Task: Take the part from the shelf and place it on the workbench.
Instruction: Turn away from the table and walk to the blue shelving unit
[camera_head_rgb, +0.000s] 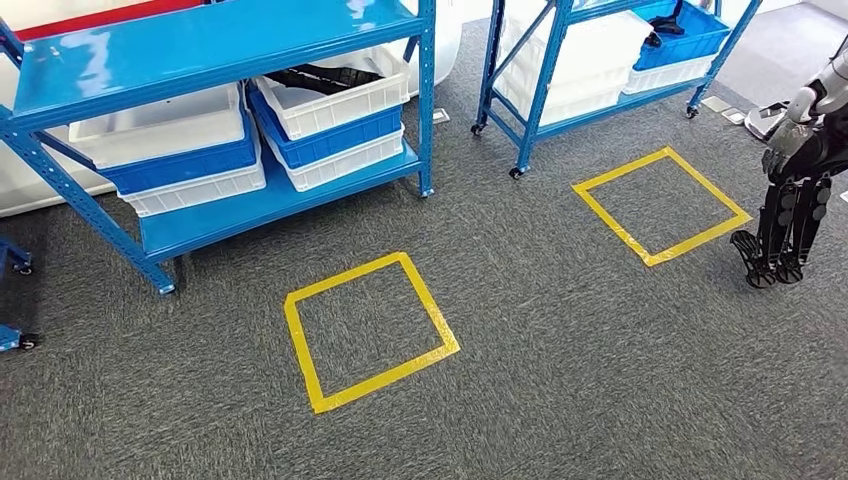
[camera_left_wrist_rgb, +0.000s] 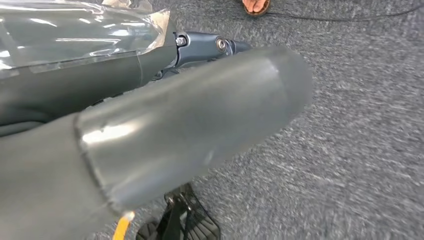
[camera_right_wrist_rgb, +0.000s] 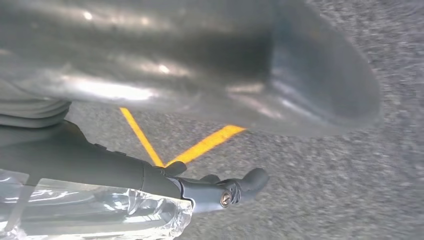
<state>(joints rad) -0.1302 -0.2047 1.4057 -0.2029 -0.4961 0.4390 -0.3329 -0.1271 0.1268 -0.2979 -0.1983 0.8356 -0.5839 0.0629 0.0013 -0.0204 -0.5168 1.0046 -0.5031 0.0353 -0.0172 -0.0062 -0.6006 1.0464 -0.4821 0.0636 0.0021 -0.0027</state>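
Observation:
A blue metal shelf (camera_head_rgb: 215, 45) stands at the back left of the head view. Its lower level carries stacked white and blue bins, and the white bin (camera_head_rgb: 335, 95) on top of the right stack holds a dark part (camera_head_rgb: 320, 78). My right hand (camera_head_rgb: 790, 215) hangs outside the head view, far from the shelf, fingers pointing down at the carpet and holding nothing. The right wrist view has the same hand (camera_right_wrist_rgb: 200, 75) over grey carpet, its dark fingers (camera_right_wrist_rgb: 220, 192) stretched out. My left hand (camera_left_wrist_rgb: 165, 140) also hangs over the carpet, its fingers (camera_left_wrist_rgb: 205, 47) extended and empty.
A second blue shelf (camera_head_rgb: 600, 100) with bins stands at the back right. Two yellow tape squares mark the grey carpet, one (camera_head_rgb: 370, 330) in the middle and one (camera_head_rgb: 660, 205) to the right. A person's sandalled foot (camera_left_wrist_rgb: 255, 6) is near my left side.

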